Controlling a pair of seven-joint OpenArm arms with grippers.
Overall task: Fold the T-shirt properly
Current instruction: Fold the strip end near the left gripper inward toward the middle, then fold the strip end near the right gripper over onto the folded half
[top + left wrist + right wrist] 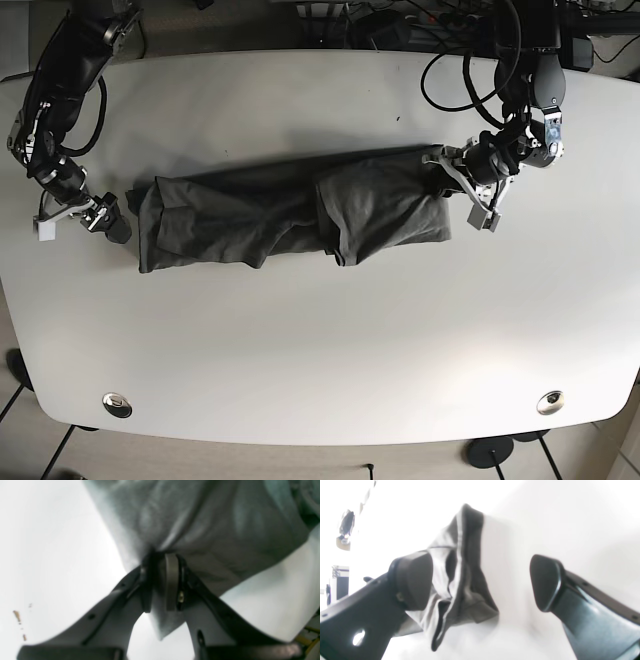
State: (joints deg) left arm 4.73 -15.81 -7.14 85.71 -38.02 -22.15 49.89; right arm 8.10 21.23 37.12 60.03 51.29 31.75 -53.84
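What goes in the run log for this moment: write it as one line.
task: fold T-shirt | left tool: shut on T-shirt edge | right tool: open at other end | table: shirt bunched lengthwise

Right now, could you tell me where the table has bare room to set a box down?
The widest bare patch of table lies between the shirt and the near edge. Another strip runs between the shirt and the far edge. It is crowded at both shirt ends: the left hand pinches one end, and the open right hand sits at the other.
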